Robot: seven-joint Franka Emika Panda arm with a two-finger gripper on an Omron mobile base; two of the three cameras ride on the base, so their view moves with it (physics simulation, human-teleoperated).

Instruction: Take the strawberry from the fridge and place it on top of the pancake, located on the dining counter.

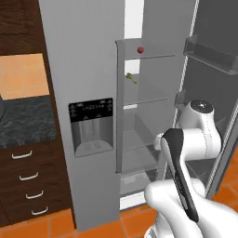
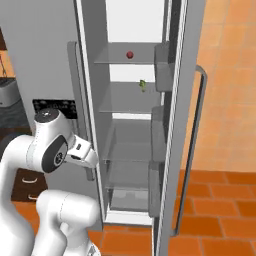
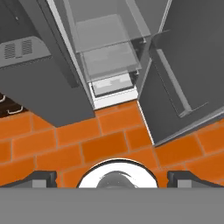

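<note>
The grey fridge (image 1: pixel 83 56) stands with its right door (image 2: pixel 172 125) swung open. The strawberry (image 1: pixel 140 49), a tiny red ball, lies on the top glass shelf inside, also seen in the right base view (image 2: pixel 130 55). My arm is folded low in front of the fridge, far below that shelf. In the hand view my gripper (image 3: pixel 113 179) points down at the orange floor and the fridge's bottom drawer (image 3: pixel 111 85). It is open, its fingertips (image 3: pixel 43 178) wide apart with nothing between them. The pancake and the dining counter are out of view.
A small green vegetable piece (image 1: pixel 131 77) lies one shelf below the strawberry. The black dispenser panel (image 1: pixel 91 126) is on the closed left door. Door bins (image 1: pixel 209 56) jut from the open door. A dark-topped counter (image 1: pixel 23 123) with drawers (image 1: pixel 28 176) stands left.
</note>
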